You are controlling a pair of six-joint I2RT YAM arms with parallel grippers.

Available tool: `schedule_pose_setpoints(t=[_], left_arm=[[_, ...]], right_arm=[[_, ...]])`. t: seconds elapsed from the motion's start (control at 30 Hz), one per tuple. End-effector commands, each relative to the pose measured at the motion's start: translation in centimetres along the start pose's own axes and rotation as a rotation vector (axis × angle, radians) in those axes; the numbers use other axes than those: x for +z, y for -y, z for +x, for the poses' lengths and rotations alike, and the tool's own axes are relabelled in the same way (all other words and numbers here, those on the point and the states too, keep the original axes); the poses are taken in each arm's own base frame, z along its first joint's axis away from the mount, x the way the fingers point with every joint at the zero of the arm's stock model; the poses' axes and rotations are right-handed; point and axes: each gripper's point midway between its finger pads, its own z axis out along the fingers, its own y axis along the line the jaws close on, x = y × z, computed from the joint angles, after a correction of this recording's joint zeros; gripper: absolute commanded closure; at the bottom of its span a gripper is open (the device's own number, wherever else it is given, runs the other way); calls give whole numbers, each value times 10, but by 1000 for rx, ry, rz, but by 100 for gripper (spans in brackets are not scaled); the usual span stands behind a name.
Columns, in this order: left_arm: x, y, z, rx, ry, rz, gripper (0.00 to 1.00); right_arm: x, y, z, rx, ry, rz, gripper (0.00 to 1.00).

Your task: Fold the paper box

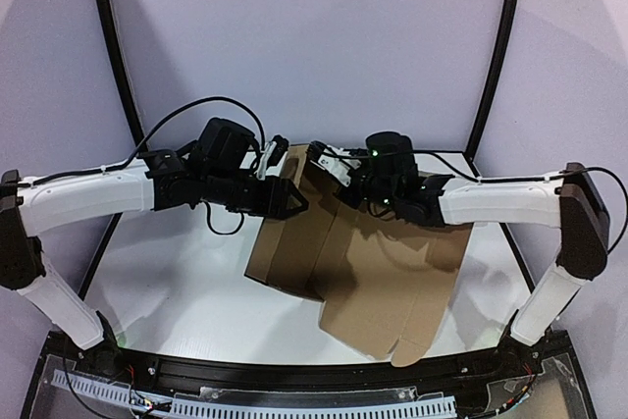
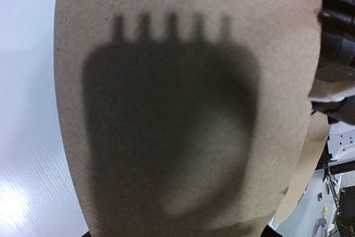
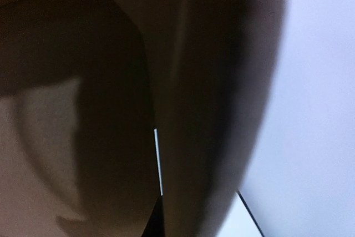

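Paper box (image 1: 363,272) between inward-reaching left claw (image 1: 287,199) and right claw (image 1: 322,162)

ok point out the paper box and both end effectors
paper box (image 1: 392,277): top external view, on its flat brown panel
left end effector (image 1: 290,200): top external view, dark fingertips at the box's raised left wall
right end effector (image 1: 320,157): top external view, fingertips at the box's far edge

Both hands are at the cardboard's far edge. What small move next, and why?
Probably the left hand should nudge the raised left panel further rightward. The paper box is only partly folded: that panel stands up while the rest lies flat, and the right hand seems to steady the far edge.
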Motion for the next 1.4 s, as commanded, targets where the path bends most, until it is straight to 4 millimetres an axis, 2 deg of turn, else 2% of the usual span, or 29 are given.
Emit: schedule_pose_setpoints(t=[0.0, 0.07, 0.13, 0.2, 0.27, 0.33, 0.43, 0.5, 0.67, 0.77, 0.83, 0.9, 0.93, 0.97, 1.07, 1.13, 1.3, 1.37], left_arm=[[-6, 54, 10, 21, -65, 207, 62], [-6, 55, 9, 17, -59, 211, 62], [-6, 55, 7, 14, -52, 210, 62], [-7, 54, 5, 9, -42, 203, 63], [-8, 53, 1, 0, -24, 191, 64], [-12, 50, -2, -10, -1, 174, 64], [-17, 49, -7, -25, 30, 165, 64], [-20, 45, -7, -37, 43, 150, 64], [-20, 34, -5, -66, 49, 96, 64], [-17, 23, -3, -93, 52, 64, 64], [-16, 19, -1, -109, 50, 56, 65], [-17, 18, 0, -115, 48, 60, 66], [-17, 20, 0, -112, 47, 71, 68], [-19, 22, 1, -107, 43, 86, 69], [-23, 36, 5, -72, 21, 165, 70], [-26, 46, 9, -50, -4, 219, 70], [-36, 62, 20, 13, -49, 318, 69], [-40, 67, 26, 55, -70, 354, 69]], right_arm=[[1, 71, 4, 254, -35, 399, 100], [0, 68, 0, 325, 1, 387, 100], [1, 52, -10, 350, 59, 286, 98], [-1, 28, -22, 300, 119, 130, 89], [-10, -1, -30, 235, 171, -35, 77], [-15, -11, -27, 205, 158, -91, 65], [-18, -7, -20, 189, 116, -73, 60], [-24, -3, -25, 190, 127, -74, 57], [-51, -1, -49, 178, 179, -166, 36], [-72, 8, -65, 181, 211, -189, 25], [-83, 16, -72, 184, 232, -184, 25], [-89, 20, -75, 178, 236, -172, 31], [-90, 21, -73, 173, 229, -169, 37], [-89, 20, -72, 152, 223, -174, 38], [-89, -14, -55, 31, 151, -339, 34], [-87, -28, -46, -8, 116, -411, 32], [-76, -11, -38, 43, 54, -392, 33], [-76, -7, -36, 81, 47, -428, 38]])
